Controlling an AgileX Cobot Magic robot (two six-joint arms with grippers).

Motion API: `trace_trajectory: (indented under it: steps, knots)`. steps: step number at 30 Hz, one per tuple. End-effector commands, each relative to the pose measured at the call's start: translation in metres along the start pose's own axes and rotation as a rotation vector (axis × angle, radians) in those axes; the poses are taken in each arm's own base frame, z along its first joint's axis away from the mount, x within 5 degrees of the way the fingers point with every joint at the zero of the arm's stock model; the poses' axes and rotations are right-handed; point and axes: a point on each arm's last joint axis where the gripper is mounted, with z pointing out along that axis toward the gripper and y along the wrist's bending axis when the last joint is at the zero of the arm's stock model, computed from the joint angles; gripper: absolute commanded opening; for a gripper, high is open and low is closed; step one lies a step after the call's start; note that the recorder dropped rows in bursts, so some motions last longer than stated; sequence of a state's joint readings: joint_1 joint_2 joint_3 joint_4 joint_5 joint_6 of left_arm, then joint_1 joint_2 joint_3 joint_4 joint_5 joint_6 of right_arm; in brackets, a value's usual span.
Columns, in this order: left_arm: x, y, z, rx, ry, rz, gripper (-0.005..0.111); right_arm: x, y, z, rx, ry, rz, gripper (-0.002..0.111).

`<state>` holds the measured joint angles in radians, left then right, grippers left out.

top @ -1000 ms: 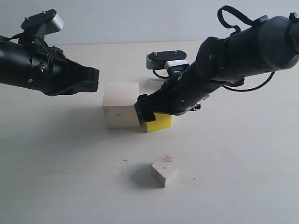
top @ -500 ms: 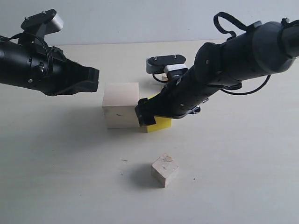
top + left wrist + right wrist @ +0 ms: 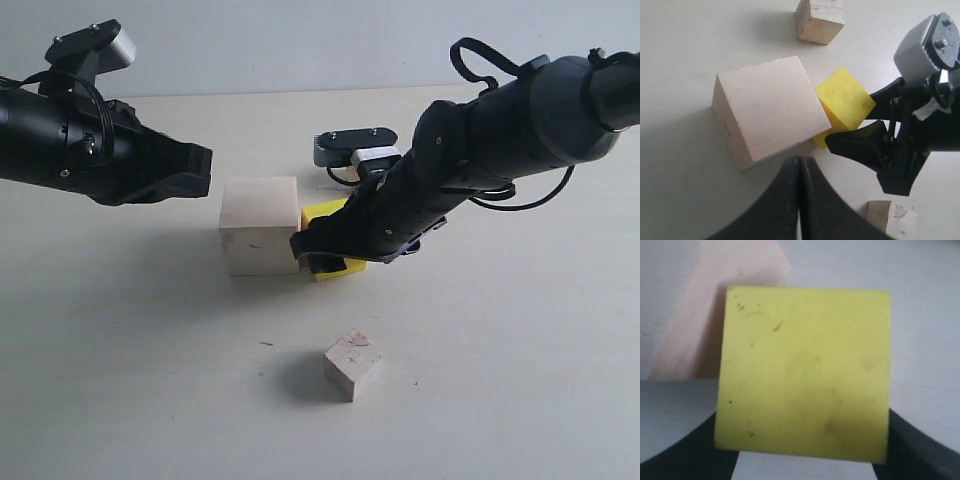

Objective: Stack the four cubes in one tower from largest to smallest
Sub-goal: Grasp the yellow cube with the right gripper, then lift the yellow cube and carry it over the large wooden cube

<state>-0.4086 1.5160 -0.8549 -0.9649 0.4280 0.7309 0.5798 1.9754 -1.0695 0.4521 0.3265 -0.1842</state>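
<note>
R gripper [image 3: 325, 252] dropped lower, now straddling yellow cube [image 3: 322, 213] against big wood cube [image 3: 258, 228]; can't tell if clamped yet. L gripper [image 3: 799, 172] fingers pressed together, empty.

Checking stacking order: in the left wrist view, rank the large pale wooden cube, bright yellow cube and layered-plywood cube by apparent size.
1. Large pale wooden cube.
2. Bright yellow cube.
3. Layered-plywood cube, cropped by the frame edge, so its full size is unsure.
</note>
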Motion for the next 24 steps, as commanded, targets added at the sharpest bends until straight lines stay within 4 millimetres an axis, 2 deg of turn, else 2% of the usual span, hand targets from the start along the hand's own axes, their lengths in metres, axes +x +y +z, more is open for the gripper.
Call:
trace_trajectory:
  steps: [1, 4, 6, 11, 15, 18, 24]
  knots:
    - [0.000, 0.000, -0.002, 0.000, -0.004, -0.001, 0.000, -0.004, 0.002, -0.008, -0.001, -0.021, -0.018, 0.034]
    - [0.000, 0.000, -0.002, 0.000, -0.004, -0.001, 0.000, -0.007, 0.004, -0.018, -0.001, -0.029, -0.048, 0.009]
    - [-0.001, 0.000, -0.002, -0.002, -0.007, -0.001, 0.000, -0.009, 0.006, -0.028, 0.000, -0.041, -0.079, 0.000]
    - [-0.001, 0.000, -0.002, -0.005, -0.010, -0.001, 0.000, -0.012, 0.009, -0.055, 0.020, -0.055, -0.137, 0.000]
    - [-0.001, 0.003, -0.003, -0.016, -0.012, 0.006, 0.000, -0.010, 0.004, -0.071, 0.100, -0.019, -0.143, 0.000]
    - [-0.004, 0.015, -0.007, -0.043, -0.024, -0.023, 0.000, -0.009, 0.001, -0.083, 0.149, -0.009, -0.153, 0.000]
    - [-0.006, 0.041, -0.017, -0.068, -0.023, -0.104, 0.000, -0.014, 0.008, -0.107, 0.114, -0.051, -0.115, 0.000]
